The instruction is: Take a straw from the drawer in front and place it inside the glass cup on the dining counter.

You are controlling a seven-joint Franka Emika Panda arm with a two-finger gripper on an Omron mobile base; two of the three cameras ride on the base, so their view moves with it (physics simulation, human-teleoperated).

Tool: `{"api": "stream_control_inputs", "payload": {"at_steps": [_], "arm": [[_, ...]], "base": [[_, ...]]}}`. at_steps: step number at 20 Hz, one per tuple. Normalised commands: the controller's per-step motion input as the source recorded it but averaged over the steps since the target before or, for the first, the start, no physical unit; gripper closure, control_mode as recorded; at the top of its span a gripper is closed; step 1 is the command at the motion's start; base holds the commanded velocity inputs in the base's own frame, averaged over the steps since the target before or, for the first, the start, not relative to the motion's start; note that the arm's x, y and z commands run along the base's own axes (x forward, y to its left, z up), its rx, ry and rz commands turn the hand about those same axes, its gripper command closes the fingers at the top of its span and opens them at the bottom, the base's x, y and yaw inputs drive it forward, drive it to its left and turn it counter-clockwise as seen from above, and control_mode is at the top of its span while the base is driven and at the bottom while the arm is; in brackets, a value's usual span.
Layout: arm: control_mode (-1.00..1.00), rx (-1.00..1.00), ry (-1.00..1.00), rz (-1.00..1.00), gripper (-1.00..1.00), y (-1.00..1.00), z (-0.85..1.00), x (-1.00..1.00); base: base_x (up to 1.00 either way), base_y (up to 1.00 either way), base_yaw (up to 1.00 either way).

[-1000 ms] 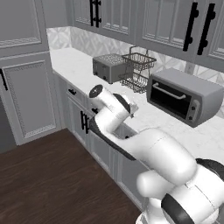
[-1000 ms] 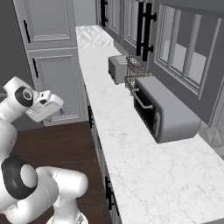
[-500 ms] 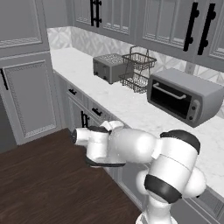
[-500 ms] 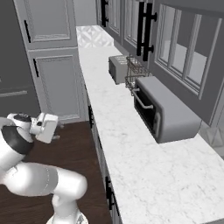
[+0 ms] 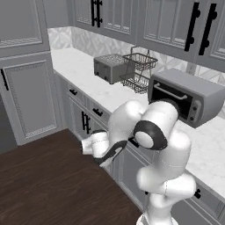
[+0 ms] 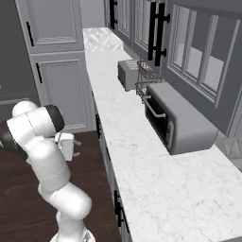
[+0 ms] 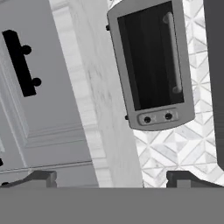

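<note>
Here my fingers (image 7: 111, 177) are spread and empty; the drawer (image 7: 26, 87), shut, lies at ten o'clock in the hand view. Risk: striking the surface (image 7: 103, 100) edge through misalignment.

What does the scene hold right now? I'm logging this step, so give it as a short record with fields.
Worktop: white marble worktop
Appliances: grey toaster, black wire rack, grey toaster oven, in that order
Drawer: closed grey drawer front with short black bar handle
Gripper: open, empty, low beside the cabinets
Floor: dark wood
</note>
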Motion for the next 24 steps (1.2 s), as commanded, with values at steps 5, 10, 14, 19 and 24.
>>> {"api": "stream_control_inputs", "payload": {"at_steps": [5, 10, 14, 19, 24], "arm": [[-1.0, -0.01, 0.0, -0.03, -1.0, -0.08, -0.3, 0.69], [-1.0, -0.04, 0.0, 0.0, -1.0, -0.03, -0.52, 0.69], [-1.0, -0.02, 0.0, 0.0, -1.0, -0.34, -0.38, 0.33], [-1.0, 0.0, 0.0, 0.0, -1.0, -0.61, -0.14, 0.06], [-1.0, 0.05, 0.0, 0.02, -1.0, -0.47, -0.08, 0.0]], "base": [[0.0, 0.0, 0.0], [0.0, 0.0, 0.0], [0.0, 0.0, 0.0], [0.0, 0.0, 0.0], [0.0, 0.0, 0.0]]}}
